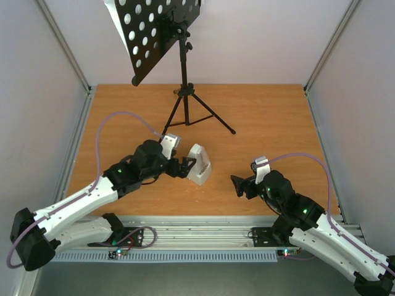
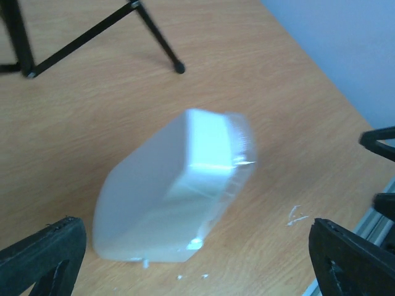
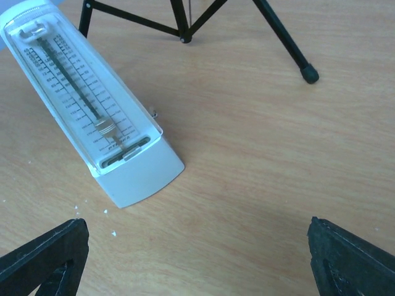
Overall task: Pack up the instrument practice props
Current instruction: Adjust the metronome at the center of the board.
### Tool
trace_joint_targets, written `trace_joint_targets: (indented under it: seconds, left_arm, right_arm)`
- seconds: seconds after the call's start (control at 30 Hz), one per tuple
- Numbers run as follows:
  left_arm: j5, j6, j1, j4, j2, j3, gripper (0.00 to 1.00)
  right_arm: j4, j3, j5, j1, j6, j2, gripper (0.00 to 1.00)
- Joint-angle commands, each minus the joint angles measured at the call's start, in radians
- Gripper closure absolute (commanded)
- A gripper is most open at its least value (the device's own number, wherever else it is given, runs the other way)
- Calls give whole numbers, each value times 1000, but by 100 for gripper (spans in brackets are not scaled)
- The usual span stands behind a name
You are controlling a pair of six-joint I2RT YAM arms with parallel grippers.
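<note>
Found metronome [image 1: 199, 164] standing upright on the table [image 1: 278, 123]. Found left gripper [image 1: 184, 168] hard up on metronome's left side, pointed at it. Saw its jaws spread wide in the left wrist view: one finger [image 2: 43, 259] low left of metronome, the other low right, white body in the gap between. Gripped nothing. Couldn't settle contact from overhead. Put the fingertips just beside the casing, possibly touching. Got only a blurred metronome in the left wrist shot, so left it there.

Found right gripper [image 1: 242, 185] to metronome's right and slightly nearer the arm bases, apart from it, aimed toward it. Saw its jaws wide as well, with bare table between the fingers [image 3: 43, 259] and nothing held. Read metronome's scale face and pendulum rod clearly in the right wrist view, up and left of that gripper's gap, outside it.

Found music stand [image 1: 182, 68] behind metronome, tripod feet planted on the table, nearest leg short of metronome and not touching. Saw its round-holed desk [image 1: 157, 34] tilted, high above and behind metronome, off to the left. Spotted sheet of music [image 1: 115, 18] as a white edge poking out past the desk's left rim, on its far side. Found both grippers well apart from stand and sheet.
</note>
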Motion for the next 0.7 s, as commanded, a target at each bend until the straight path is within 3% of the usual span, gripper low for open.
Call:
trace_joint_targets:
  seconds: [0.0, 0.23, 0.67]
  left_arm:
    - [265, -19, 134, 95, -35, -103, 1]
    - [569, -40, 263, 478, -14, -274, 1]
    - [656, 75, 312, 609, 159, -276, 0]
  right_arm:
    - [-34, 29, -51, 4, 71, 16, 3]
    - [-53, 18, -84, 3, 114, 14, 4]
    - [-8, -19, -202, 4, 103, 16, 4]
